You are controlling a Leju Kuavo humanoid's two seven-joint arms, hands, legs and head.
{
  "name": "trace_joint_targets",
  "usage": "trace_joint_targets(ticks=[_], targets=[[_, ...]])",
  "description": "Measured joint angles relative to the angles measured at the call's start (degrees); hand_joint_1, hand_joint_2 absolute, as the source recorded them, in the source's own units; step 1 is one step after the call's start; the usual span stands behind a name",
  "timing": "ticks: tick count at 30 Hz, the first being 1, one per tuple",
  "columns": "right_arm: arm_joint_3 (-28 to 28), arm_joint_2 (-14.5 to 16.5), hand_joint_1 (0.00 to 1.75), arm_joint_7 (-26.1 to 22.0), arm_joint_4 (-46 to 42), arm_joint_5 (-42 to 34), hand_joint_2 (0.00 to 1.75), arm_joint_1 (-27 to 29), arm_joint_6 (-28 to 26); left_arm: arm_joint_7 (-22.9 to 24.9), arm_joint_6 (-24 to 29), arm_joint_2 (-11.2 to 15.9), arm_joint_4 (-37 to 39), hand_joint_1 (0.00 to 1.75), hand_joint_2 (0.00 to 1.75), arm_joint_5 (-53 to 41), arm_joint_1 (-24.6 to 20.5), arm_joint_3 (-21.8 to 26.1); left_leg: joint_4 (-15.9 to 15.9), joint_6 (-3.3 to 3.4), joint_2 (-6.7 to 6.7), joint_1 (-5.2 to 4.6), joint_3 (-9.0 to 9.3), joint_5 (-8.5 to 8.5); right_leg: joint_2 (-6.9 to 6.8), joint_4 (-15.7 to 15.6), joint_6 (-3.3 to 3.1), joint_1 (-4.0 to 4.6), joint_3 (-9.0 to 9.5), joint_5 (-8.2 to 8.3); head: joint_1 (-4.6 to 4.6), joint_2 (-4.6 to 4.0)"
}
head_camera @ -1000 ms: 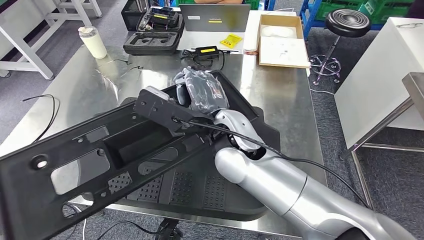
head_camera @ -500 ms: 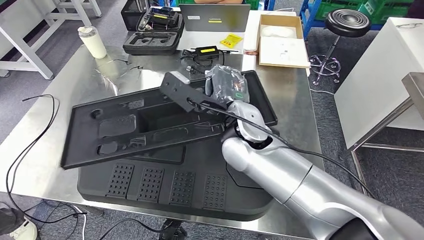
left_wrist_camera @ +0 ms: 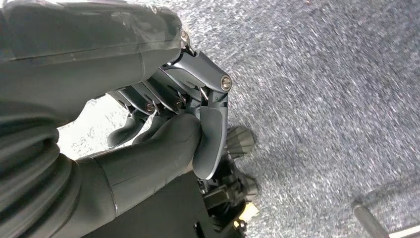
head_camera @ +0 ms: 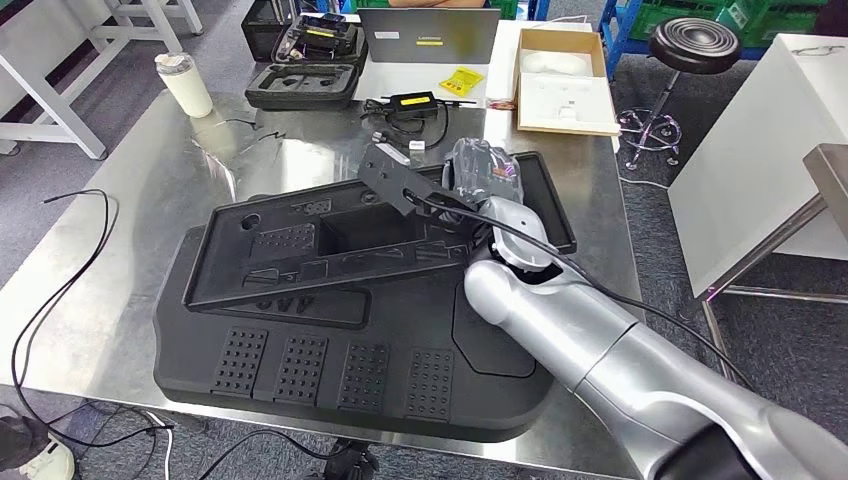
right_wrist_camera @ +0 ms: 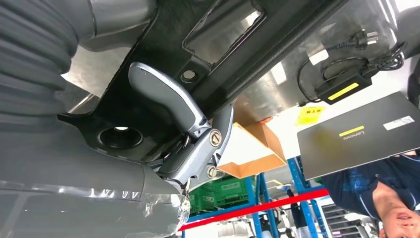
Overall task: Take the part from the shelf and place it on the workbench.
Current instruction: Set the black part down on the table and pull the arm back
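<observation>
The part (head_camera: 330,245), a long black moulded panel with recesses and cut-outs, lies slanted low over the steel workbench (head_camera: 120,230). Its left end is down on a larger black ribbed panel (head_camera: 400,370) that lies flat on the bench. My right hand (head_camera: 483,170), wrapped in clear film, grips the part's right end near the bench's far right side. From the right wrist, the hand clamps the part's edge (right_wrist_camera: 257,54) with fingers over its upper face. My left hand (left_wrist_camera: 188,124) hangs over grey carpet, fingers curled in with nothing in them.
Along the bench's far edge are a laptop (head_camera: 430,35), a cardboard box (head_camera: 565,85), black cases (head_camera: 310,85), a power adapter (head_camera: 413,101) and a white bottle (head_camera: 186,84). A stool (head_camera: 695,45) and a white table (head_camera: 770,150) stand to the right. A person (right_wrist_camera: 376,193) sits behind the laptop.
My right hand has carried the part to the right and away from me. The part has dropped from a raised tilt near the camera to lying low over the flat panel.
</observation>
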Motion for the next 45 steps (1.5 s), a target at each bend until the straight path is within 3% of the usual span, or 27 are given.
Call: trace_joint_targets(ticks=[15, 19, 20, 24, 28, 32, 45], targets=[[0.00, 0.02, 1.75, -4.07, 1.93, -0.49, 1.75, 0.24, -0.92, 0.37, 0.16, -0.28, 0.00, 1.75, 1.75, -1.17, -0.12, -0.01, 0.00, 0.00, 0.00, 0.00, 0.00, 0.00, 0.00, 0.00, 0.00, 0.00, 0.00, 0.00, 0.00, -0.02], [0.00, 0.02, 0.00, -4.48, 2.04, -0.50, 1.75, 0.27, -1.20, 0.52, 0.85, -0.31, 0.00, 0.00, 1.75, -1.48, -0.12, -0.01, 0.00, 0.00, 0.00, 0.00, 0.00, 0.00, 0.00, 0.00, 0.00, 0.00, 0.00, 0.00, 0.00, 0.00], [0.00, 0.03, 0.00, -4.74, 2.05, -0.51, 1.75, 0.27, -1.44, 0.64, 1.34, -0.31, 0.00, 0.00, 1.75, -1.65, -0.12, -0.01, 0.00, 0.00, 0.00, 0.00, 0.00, 0.00, 0.00, 0.00, 0.00, 0.00, 0.00, 0.00, 0.00, -0.01], [0.00, 0.04, 0.00, -5.77, 2.06, -0.65, 1.75, 0.27, -2.43, 0.88, 2.26, -0.32, 0.00, 0.00, 0.00, -1.90, -0.12, -0.01, 0.00, 0.00, 0.00, 0.00, 0.00, 0.00, 0.00, 0.00, 0.00, 0.00, 0.00, 0.00, 0.00, -0.01], [0.00, 0.04, 0.00, -6.91, 2.06, -1.07, 1.75, 0.27, -2.86, 0.97, 1.95, -0.32, 0.00, 0.00, 0.00, -1.91, -0.12, -0.01, 0.00, 0.00, 0.00, 0.00, 0.00, 0.00, 0.00, 0.00, 0.00, 0.00, 0.00, 0.00, 0.00, -0.01], [0.00, 0.04, 0.00, -7.87, 2.10, -1.36, 1.75, 0.28, -2.85, 1.19, 1.66, -0.32, 0.00, 0.00, 1.75, -1.90, -0.12, -0.01, 0.00, 0.00, 0.00, 0.00, 0.00, 0.00, 0.00, 0.00, 0.00, 0.00, 0.00, 0.00, 0.00, -0.01], [0.00, 0.19, 0.00, -8.62, 2.14, -2.17, 1.75, 0.54, -2.85, 1.35, 1.58, -0.32, 0.00, 0.00, 1.75, -1.86, -0.12, -0.01, 0.00, 0.00, 0.00, 0.00, 0.00, 0.00, 0.00, 0.00, 0.00, 0.00, 0.00, 0.00, 0.00, -0.01]])
